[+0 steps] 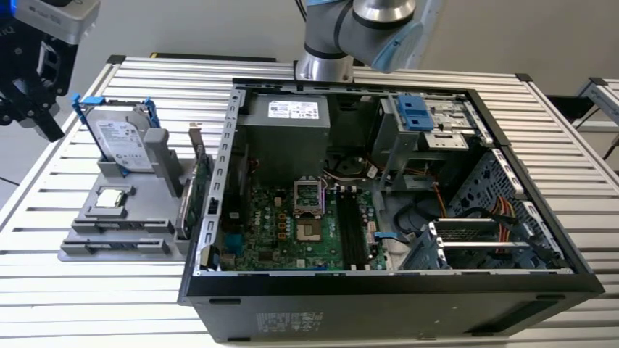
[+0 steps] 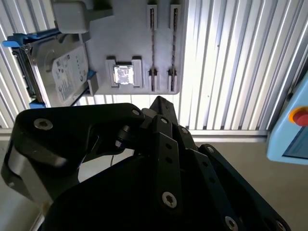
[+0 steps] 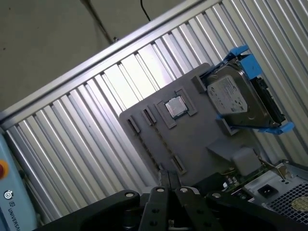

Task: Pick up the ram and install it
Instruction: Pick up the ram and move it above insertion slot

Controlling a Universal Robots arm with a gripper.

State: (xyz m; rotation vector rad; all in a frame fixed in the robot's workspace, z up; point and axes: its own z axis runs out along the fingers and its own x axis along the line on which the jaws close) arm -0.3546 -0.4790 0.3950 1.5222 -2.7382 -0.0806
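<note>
Second wrist view had my black fingers together, aimed at the grey slotted tray; descending risked clipping the blue-railed silver hard drive.

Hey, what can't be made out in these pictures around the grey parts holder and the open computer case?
Slim blue-green ram stick: second wrist view, grey plastic holder's narrow slots look too thin to tell if filled.
Dark motherboard memory slots: exterior view, too small to judge.
Black gripper: cut by exterior view's left edge.
</note>
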